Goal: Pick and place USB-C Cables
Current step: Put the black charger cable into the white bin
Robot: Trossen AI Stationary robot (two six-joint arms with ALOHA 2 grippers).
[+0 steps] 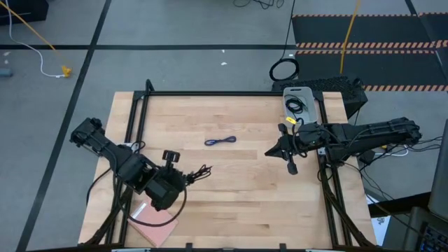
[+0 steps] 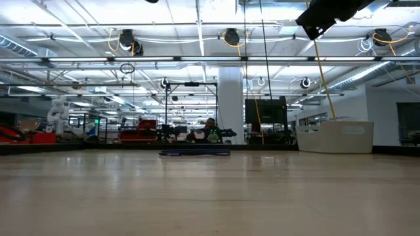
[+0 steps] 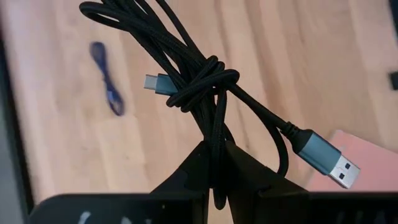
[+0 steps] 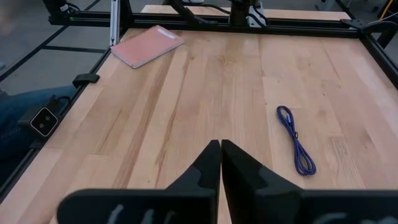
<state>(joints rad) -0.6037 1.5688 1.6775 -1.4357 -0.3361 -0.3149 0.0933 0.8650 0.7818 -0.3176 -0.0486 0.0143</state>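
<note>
A black bundled USB-C cable (image 3: 205, 81), knotted around its middle, is in my left gripper (image 3: 214, 149), which is shut on it over the table's near left part (image 1: 187, 178). A small blue-purple cable (image 1: 220, 141) lies flat on the table's middle, also in the right wrist view (image 4: 295, 140). Another black coiled cable (image 1: 295, 106) rests in a white tray (image 1: 308, 94) at the far right. My right gripper (image 4: 220, 155) is shut and holds nothing, hovering right of the blue cable (image 1: 269, 152). My left gripper pinches several strands of the black bundle (image 3: 214, 134) between its two fingers, just below the knot. The fingers slant steeply down from the table's near left. The bundle is up off the table, its USB-C plug (image 3: 155, 82) and wider metal plug (image 3: 326, 158) hanging free.
A pink flat pad (image 1: 152, 222) lies at the near left corner, under my left arm. A large black ring of cable (image 1: 283, 70) lies on the floor beyond the far edge. Black frame rails (image 1: 210, 93) border the table. Bare wood stretches across the middle and near right.
</note>
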